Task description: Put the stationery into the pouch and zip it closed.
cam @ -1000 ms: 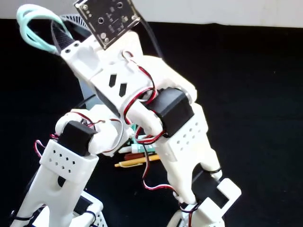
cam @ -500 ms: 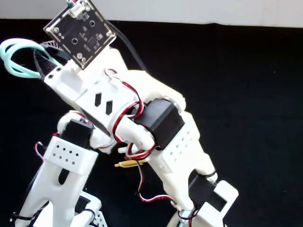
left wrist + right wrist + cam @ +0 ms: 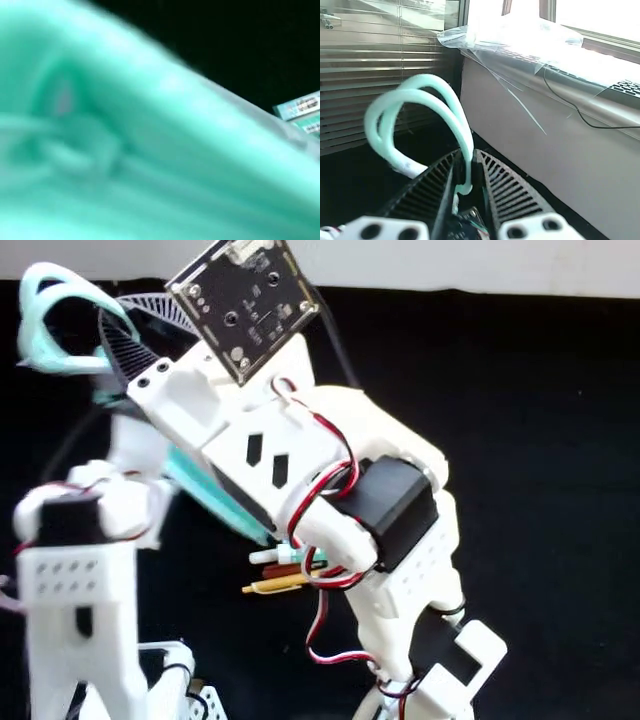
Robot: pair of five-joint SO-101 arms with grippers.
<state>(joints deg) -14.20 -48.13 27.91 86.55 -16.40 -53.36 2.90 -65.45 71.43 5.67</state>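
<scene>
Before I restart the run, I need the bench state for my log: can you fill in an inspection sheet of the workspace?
Surface: black table.
Job's things: teal pouch tilted between the arms, its mint cord looped up high; pens lying on the table, not in the pouch.
Clutter: nothing seen.
Grippers: right gripper shut on the cord; left arm close against the pouch.
Cables: red, black and white wires looped along the right arm.
Surroundings: blinds and a plastic sheet on a ledge behind.
</scene>
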